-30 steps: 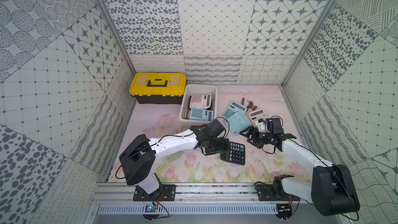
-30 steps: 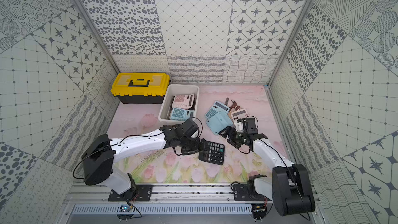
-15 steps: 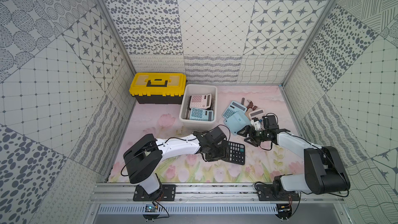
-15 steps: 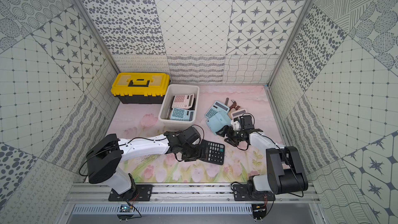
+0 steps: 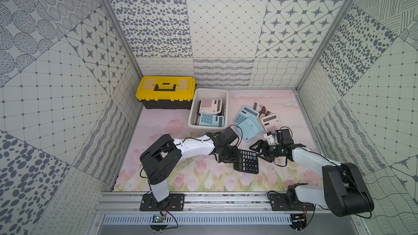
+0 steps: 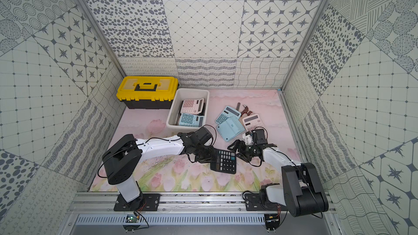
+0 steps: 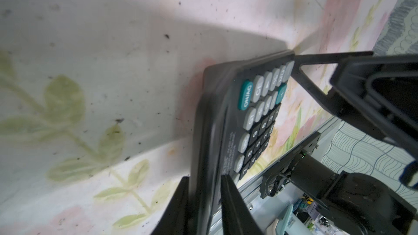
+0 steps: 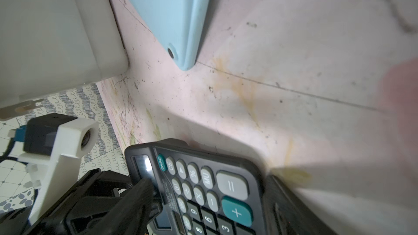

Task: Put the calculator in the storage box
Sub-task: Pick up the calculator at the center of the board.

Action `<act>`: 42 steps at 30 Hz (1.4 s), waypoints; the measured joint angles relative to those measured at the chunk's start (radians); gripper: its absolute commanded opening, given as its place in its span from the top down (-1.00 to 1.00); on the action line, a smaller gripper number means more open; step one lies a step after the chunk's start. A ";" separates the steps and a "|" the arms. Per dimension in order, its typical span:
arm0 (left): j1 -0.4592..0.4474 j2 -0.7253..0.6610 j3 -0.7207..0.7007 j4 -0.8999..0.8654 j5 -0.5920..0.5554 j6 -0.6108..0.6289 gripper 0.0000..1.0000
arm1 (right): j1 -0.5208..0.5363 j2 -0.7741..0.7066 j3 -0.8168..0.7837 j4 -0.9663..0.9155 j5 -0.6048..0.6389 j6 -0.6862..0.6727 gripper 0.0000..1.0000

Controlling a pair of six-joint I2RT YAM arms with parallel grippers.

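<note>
After the left gripper (image 7: 204, 202) had closed to pinch the black calculator (image 5: 247, 161) near the storage box (image 5: 203, 127), a lift looked imminent, the right gripper (image 5: 260, 152) alongside, jaws spread.

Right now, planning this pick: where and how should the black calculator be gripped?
On the black calculator, pinch the thin display end, one finger above and one below, from the left arm's side, as the left gripper does; it's a flat slab.

Bright even light; calculator (image 7: 239, 127) softly blurred
</note>
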 measured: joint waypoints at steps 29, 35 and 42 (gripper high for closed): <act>0.156 -0.330 0.096 -0.181 0.108 0.113 0.91 | 0.003 -0.330 0.053 0.064 -0.218 0.169 -0.73; 0.273 -0.387 0.058 -0.183 0.253 0.131 0.91 | 0.003 -0.368 0.047 0.205 -0.294 0.256 -0.58; 0.368 -0.418 0.013 -0.170 0.421 0.133 0.91 | 0.038 -0.356 0.034 0.359 -0.350 0.349 -0.35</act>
